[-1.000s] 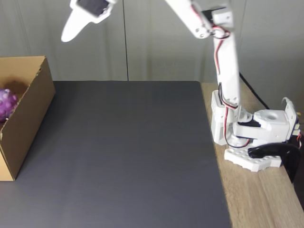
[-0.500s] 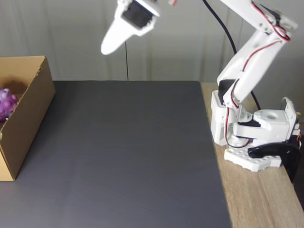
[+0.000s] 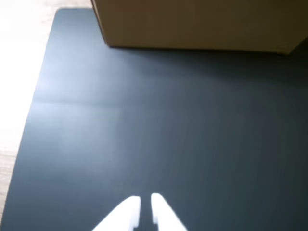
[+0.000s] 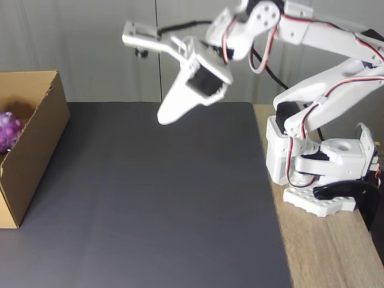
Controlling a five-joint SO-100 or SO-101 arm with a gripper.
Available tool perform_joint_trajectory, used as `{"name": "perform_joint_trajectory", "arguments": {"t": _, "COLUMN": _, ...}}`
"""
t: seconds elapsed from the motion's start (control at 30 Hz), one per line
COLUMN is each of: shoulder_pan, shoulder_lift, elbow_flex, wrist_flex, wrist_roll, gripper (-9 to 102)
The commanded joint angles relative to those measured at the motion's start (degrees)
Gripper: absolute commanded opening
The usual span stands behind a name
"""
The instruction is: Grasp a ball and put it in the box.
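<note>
The bumpy purple and pink ball [image 4: 8,132] lies inside the brown cardboard box [image 4: 35,150] at the left edge of the fixed view. My white gripper [image 4: 165,117] hangs in the air over the far middle of the dark mat, well to the right of the box, fingers pointing down and left. In the wrist view the gripper [image 3: 145,200] shows at the bottom edge with its two fingertips almost touching and nothing between them. The box's outer wall [image 3: 192,24] runs along the top of that view.
A dark grey mat [image 4: 156,198] covers the table. The arm's white base [image 4: 318,168] stands on the bare wood strip [image 4: 330,252] at the right. A pale wall with a vertical seam rises behind the mat.
The gripper has swung right and down, away from the box, from the upper left to above the mat's far middle. The ball stays in the box.
</note>
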Motion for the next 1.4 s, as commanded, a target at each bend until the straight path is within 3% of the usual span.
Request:
{"name": "perform_joint_trajectory", "arguments": {"t": 0.0, "shoulder_pan": -0.7, "shoulder_lift": 4.4, "elbow_flex": 4.5, "wrist_flex": -3.1, "wrist_roll": -1.7, "gripper": 3}}
{"name": "perform_joint_trajectory", "arguments": {"t": 0.8, "shoulder_pan": 4.7, "shoulder_lift": 31.7, "elbow_flex": 33.0, "wrist_flex": -4.5, "wrist_roll": -7.9, "gripper": 4}}
{"name": "perform_joint_trajectory", "arguments": {"t": 1.37, "shoulder_pan": 4.0, "shoulder_lift": 32.2, "elbow_flex": 43.6, "wrist_flex": -6.3, "wrist_roll": -11.3, "gripper": 4}}
